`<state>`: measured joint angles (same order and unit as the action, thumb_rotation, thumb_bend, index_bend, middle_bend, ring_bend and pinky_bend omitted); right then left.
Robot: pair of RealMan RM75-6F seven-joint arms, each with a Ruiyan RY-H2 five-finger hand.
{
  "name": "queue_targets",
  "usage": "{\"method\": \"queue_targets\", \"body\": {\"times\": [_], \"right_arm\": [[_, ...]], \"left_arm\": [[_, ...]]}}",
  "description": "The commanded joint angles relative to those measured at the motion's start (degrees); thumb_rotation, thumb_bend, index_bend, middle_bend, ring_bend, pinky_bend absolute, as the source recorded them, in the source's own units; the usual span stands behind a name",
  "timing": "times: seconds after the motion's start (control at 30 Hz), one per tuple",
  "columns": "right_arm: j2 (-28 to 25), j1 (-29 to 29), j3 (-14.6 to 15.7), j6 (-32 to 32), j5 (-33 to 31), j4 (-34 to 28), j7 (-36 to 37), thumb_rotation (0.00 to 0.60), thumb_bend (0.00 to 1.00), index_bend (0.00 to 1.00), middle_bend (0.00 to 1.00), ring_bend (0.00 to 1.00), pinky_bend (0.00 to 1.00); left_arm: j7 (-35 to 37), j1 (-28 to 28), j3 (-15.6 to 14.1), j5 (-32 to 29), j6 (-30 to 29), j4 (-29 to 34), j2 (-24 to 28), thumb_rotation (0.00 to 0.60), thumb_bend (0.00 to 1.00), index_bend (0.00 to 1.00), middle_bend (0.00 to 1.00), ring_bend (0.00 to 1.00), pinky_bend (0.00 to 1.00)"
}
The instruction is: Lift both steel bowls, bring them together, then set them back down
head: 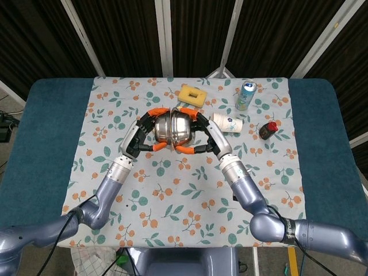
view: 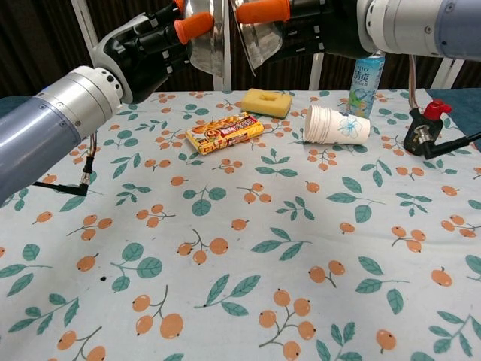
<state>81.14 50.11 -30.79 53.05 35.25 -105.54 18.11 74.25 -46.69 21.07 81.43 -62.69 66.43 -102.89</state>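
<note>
Both lifted: my left hand (head: 140, 140) grips one shiny round steel bowl (head: 165, 127), my right hand (head: 208, 138) the other steel bowl (head: 185, 128), rims meeting above the floral tablecloth (head: 190, 190). Only setting down remains, I judge.

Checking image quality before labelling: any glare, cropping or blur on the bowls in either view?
Head view: both steel bowls sharp, with bright reflections on the metal. Chest view: bowls cut off by the top edge, left hand and right hand large and close; tablecloth evenly lit.

Left hand (head: 145, 132), right hand (head: 202, 137), raised, gripping.
</note>
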Motion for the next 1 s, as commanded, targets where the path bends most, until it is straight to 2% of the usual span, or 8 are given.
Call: {"method": "queue_targets", "body": {"times": [0.03, 0.3, 0.67, 1.0], "right_arm": [[0.6, 0.9, 0.4, 0.4, -1.4, -1.1, -1.4, 0.600, 0.17, 0.40, 0.27, 0.39, 0.26], [1.4, 1.4, 1.1, 0.2, -3.9, -2.5, -2.5, 0.600, 0.17, 0.40, 0.27, 0.39, 0.26], [-1.1, -0.8, -1.0, -1.4, -4.8, -0.5, 0.3, 0.600, 0.17, 0.40, 0.27, 0.39, 0.26], [-1.7, -1.1, -1.0, -3.5, -3.9, -0.4, 0.9, 0.600, 0.17, 0.40, 0.27, 0.39, 0.26]], "left_arm": [[0.2, -0.4, 0.1, -0.1, -0.2, 0.6, -0.5, 0.600, 0.02, 0.48, 0.32, 0.14, 0.43], [-0.7, -1.1, 0.1, 0.0, -1.0, 1.9, -1.5, 0.600, 0.02, 0.48, 0.32, 0.14, 0.43], [-1.1, 0.8, -0.9, 0.1, -2.4, 2.7, 1.3, 0.600, 0.02, 0.48, 0.32, 0.14, 0.43], [-0.6, 0.6, -1.6, 0.0, -2.0, 1.3, 0.8, 0.600, 0.02, 0.48, 0.32, 0.14, 0.43]]}}
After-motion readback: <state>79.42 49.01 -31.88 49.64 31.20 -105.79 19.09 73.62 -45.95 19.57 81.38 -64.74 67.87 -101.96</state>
